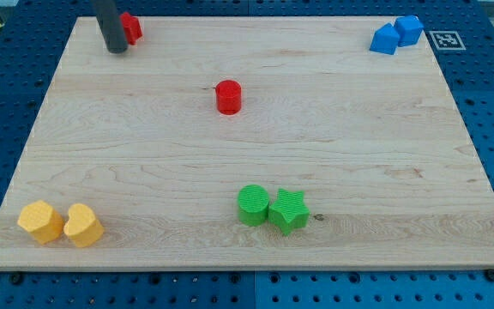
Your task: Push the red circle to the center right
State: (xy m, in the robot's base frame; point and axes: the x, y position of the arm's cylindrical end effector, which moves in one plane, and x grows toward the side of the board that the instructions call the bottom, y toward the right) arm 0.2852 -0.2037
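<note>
The red circle [228, 97] is a small red cylinder standing on the wooden board [358, 154], a little left of the middle and toward the view's top. My tip [116, 49] is the lower end of the dark rod at the view's top left. It is far to the left of and above the red circle, not touching it. A second red block [132, 27] sits right behind the rod, partly hidden by it, so its shape is unclear.
Two blue blocks [396, 35] sit together at the top right corner. A green circle [253, 205] and a green star [288, 211] touch at bottom centre. Two yellow blocks [60, 223], one heart-shaped, sit at bottom left.
</note>
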